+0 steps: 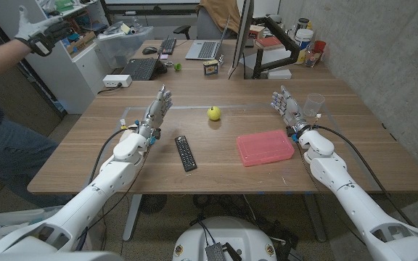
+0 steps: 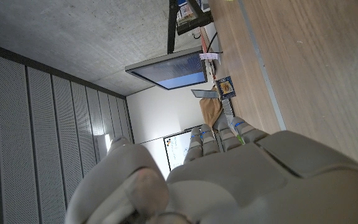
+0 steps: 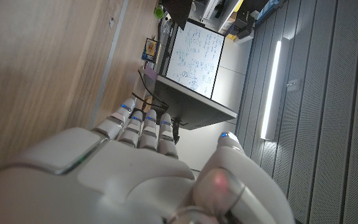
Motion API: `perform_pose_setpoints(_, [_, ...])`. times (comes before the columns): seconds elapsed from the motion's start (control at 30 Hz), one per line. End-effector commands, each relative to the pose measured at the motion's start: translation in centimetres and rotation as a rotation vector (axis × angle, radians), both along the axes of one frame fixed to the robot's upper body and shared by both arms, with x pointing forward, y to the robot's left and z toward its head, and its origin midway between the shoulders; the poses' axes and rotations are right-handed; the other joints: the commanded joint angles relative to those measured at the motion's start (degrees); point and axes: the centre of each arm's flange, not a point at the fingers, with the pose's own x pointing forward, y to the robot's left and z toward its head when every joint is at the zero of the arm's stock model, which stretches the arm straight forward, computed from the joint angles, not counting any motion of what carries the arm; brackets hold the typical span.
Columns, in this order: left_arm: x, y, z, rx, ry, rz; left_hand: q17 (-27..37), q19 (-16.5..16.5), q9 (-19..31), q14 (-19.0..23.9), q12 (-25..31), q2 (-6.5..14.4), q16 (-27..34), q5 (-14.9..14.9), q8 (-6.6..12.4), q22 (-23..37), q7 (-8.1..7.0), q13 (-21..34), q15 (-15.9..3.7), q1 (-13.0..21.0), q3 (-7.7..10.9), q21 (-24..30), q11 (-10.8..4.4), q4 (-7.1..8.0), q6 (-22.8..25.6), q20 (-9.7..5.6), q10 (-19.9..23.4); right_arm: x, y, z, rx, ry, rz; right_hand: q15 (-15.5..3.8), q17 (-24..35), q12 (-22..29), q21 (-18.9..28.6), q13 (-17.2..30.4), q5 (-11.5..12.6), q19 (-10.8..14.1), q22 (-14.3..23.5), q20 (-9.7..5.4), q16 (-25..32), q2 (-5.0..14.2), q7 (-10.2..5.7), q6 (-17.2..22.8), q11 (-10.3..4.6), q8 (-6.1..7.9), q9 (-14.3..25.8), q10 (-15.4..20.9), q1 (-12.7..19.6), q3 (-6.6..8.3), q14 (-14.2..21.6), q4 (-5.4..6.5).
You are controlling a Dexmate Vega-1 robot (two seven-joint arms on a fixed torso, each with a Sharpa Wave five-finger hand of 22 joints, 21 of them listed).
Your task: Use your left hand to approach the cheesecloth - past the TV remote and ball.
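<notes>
The black TV remote [image 1: 186, 153] lies on the wooden table [image 1: 223, 174] just right of my left forearm. A yellow-green ball [image 1: 214, 113] sits beyond it, near the table's middle. The cheesecloth [image 1: 265, 147] is a pink flat rectangle right of the remote, close to my right wrist. My left hand [image 1: 155, 114] stands at the table's left with its fingers stretched out and nothing in it, left of the remote and ball; its palm side fills the left wrist view. My right hand [image 1: 287, 109] is open behind the cheesecloth, and its palm side appears in the right wrist view.
A clear plastic cup [image 1: 314, 104] stands just right of my right hand. A monitor [image 1: 242, 36], a small box [image 1: 210, 67], a laptop [image 1: 140, 69] and a power strip [image 1: 117, 81] line the far edge. A person's gloved hand [image 1: 38, 32] is raised at the far left.
</notes>
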Motion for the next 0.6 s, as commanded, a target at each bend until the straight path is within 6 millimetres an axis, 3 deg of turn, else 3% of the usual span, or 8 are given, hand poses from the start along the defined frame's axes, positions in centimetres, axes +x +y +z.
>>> perform_pose_setpoints(0.03, [-0.9, 1.5, -0.4, 0.01, -0.007, 0.022, 0.12, -0.34, 0.3, -0.21, 0.22, 0.06, 0.29, 0.22, 0.1, 0.27, -0.14, 0.27, -0.21, 0.82, -0.02, 0.25, -0.71, -0.27, 0.08, 0.48, 0.15, 0.2, 0.1, -0.1, -0.004, 0.004, 0.002, 0.04, 0.21, -0.2, -0.25, 0.26, 0.34, 0.56, 0.24, 0.2, 0.23, 0.12, 0.09, 0.54, -0.09, 0.04, 0.22, 0.43, 0.52, 0.13, 0.37, -0.18])
perform_pose_setpoints(0.6, [-1.5, 2.6, -0.3, 0.042, -0.028, 0.04, 0.13, -0.41, 0.32, -0.06, 0.24, 0.11, 0.33, 0.2, 0.08, 0.29, -0.41, 0.29, -0.27, 1.29, -0.14, 0.26, -0.77, -0.45, 0.15, 0.95, 0.3, 0.5, 0.5, 0.3, -0.014, 0.004, -0.001, 0.02, 0.21, -0.37, -0.42, 0.27, 0.34, 0.63, 0.25, 0.25, 0.18, 0.14, -0.08, 0.69, -0.08, 0.0, 0.23, 0.54, 0.53, 0.03, 0.38, -0.27])
